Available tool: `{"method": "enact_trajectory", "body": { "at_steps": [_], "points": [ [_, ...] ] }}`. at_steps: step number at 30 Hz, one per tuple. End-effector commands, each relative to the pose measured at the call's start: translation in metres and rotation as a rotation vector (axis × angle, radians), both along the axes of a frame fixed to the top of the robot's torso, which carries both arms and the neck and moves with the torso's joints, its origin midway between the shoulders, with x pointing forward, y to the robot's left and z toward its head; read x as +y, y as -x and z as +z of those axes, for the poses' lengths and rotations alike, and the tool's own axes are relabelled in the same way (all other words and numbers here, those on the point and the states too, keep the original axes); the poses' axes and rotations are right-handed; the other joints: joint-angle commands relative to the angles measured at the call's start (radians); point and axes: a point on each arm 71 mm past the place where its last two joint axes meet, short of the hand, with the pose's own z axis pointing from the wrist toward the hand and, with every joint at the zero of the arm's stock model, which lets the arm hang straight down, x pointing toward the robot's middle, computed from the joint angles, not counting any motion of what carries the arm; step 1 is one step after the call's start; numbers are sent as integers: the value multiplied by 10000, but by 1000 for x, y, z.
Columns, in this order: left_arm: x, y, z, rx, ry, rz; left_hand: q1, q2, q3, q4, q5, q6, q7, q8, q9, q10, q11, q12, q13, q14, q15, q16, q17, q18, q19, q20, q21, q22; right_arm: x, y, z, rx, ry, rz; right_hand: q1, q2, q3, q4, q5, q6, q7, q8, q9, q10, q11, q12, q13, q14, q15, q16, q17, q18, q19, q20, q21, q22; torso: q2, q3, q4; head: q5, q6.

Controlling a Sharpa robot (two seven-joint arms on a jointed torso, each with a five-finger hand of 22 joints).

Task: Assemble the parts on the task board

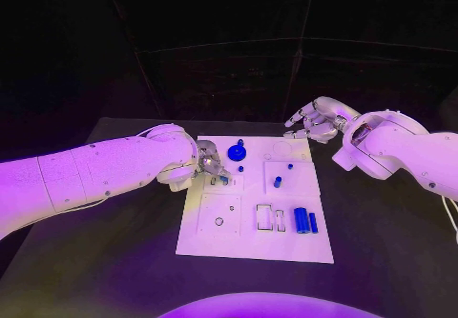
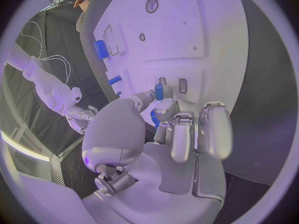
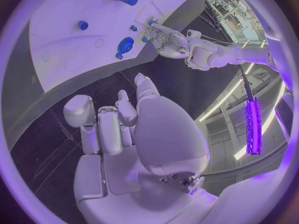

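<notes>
Black surface [image 1: 114,265] carries the task board [image 1: 253,248]: gear [image 1: 237,154] and cylinders [image 1: 304,220] loose. Left hand [image 1: 210,165] pinches a small blue part [image 2: 158,91]; right hand [image 1: 315,122] hovers, fingers apart, holding nothing.

The table [image 1: 114,278] has a black, matte top. Behind its far edge stands a dark backdrop [image 1: 229,59] crossed by thin frame lines. In the right wrist view, long light strips [image 3: 227,102] run overhead, a tall lit panel [image 3: 252,127] stands near them, and shelving [image 3: 233,10] lines the far wall.
</notes>
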Motion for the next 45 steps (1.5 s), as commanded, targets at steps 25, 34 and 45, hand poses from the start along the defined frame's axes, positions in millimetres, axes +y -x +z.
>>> {"method": "enact_trajectory", "body": {
  "at_steps": [25,34,45],
  "points": [
    [2,2,-5,310,-619,-306,-95,31,1839,-1758,27,8,-73,71,46,16,20,-118,-149,1057,13,31,2634,-69,79,-1,20,29,5,-1,1,10,-37,180,-121,-17,-82,25,65,-27,-13,57,-9,-35,-9,-29,-22,265,-57,-67,-27,129,-75,-40,-82,-53,11,0,-12,29,-41],
    [1,3,-5,408,-650,-462,-111,11,1854,-1776,35,17,-77,81,54,9,17,-146,-190,1057,14,31,2634,-68,79,-1,17,25,7,-1,1,40,-43,224,-121,-13,-82,27,69,-28,-14,60,-9,-33,-9,-26,-18,263,-57,-73,-36,129,-75,-40,-84,-55,16,-7,-5,25,-78],
    [3,3,-5,445,-689,-459,-117,5,1858,-1780,38,20,-79,85,57,1,16,-165,-216,1057,15,31,2634,-69,80,-1,19,29,8,-1,0,63,-39,245,-109,7,-73,30,105,-36,-14,70,-10,-40,-11,-29,-28,263,-59,-80,-42,131,-76,-40,-93,-67,13,-1,-8,-1,-140]
  ]
}}
